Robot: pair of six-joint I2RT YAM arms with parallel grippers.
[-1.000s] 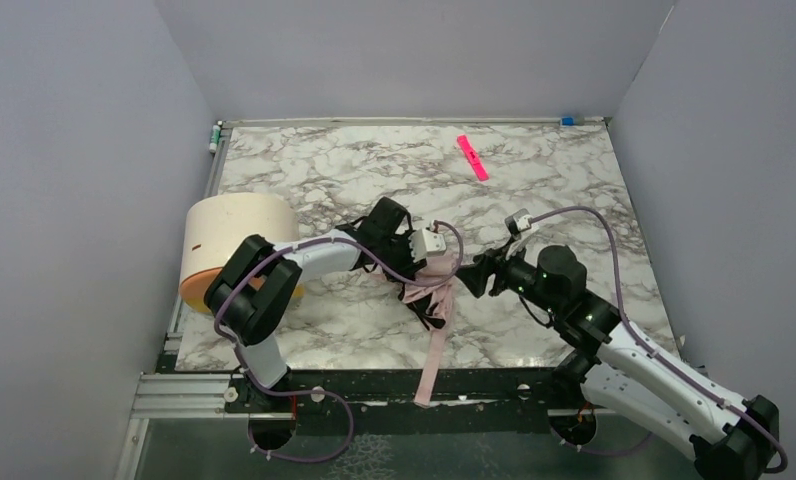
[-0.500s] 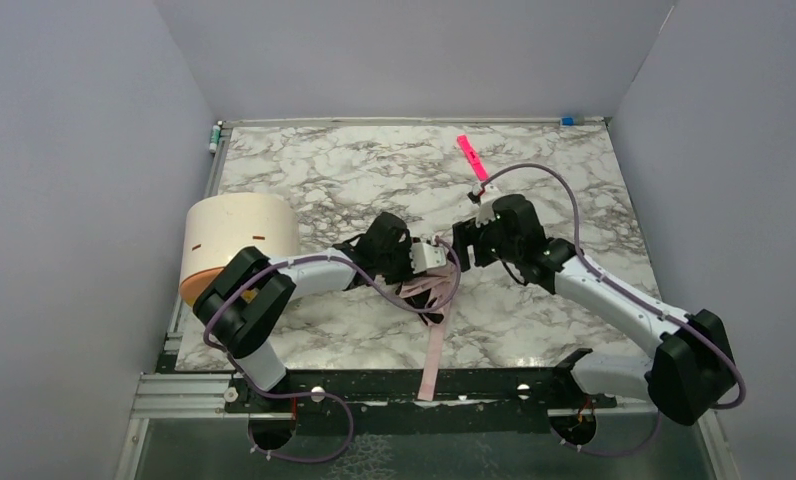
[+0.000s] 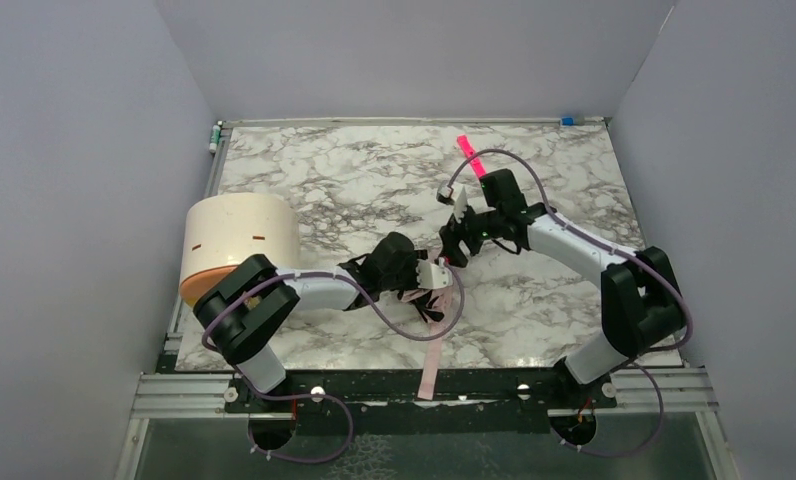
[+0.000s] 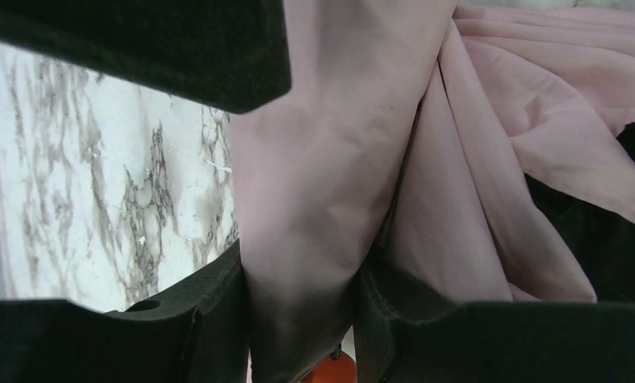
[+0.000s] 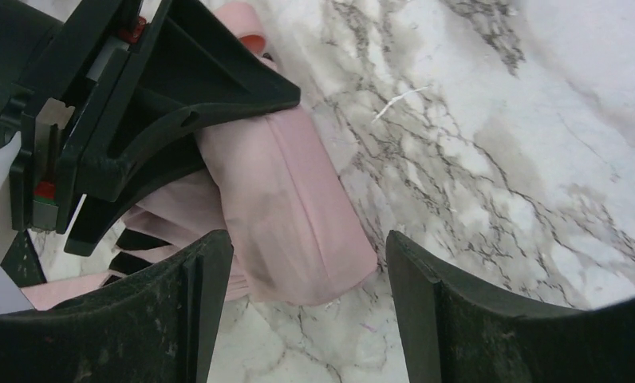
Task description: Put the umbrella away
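Observation:
The umbrella [image 3: 432, 303] is a bundle of pale pink fabric with black lining, lying at the table's middle; its pink strap [image 3: 430, 358] trails over the near edge. My left gripper [image 3: 422, 277] is shut on a thick fold of the umbrella [image 4: 322, 159], which fills the gap between its fingers [image 4: 207, 315]. My right gripper [image 3: 453, 249] hovers just behind it, open. In the right wrist view the umbrella's rounded end [image 5: 294, 223] lies between the spread fingers [image 5: 199, 319] without touching either, and the left gripper's black jaw grips the fabric above it.
A large cream cylinder with an orange end [image 3: 236, 240] lies on its side at the table's left, beside the left arm. A bright pink strip [image 3: 471, 155] lies at the back of the marble table [image 3: 314, 175]. Grey walls stand on three sides.
My right arm has swung from the right front to behind the umbrella, and its gripper has opened wider. The left gripper has held the umbrella in place.

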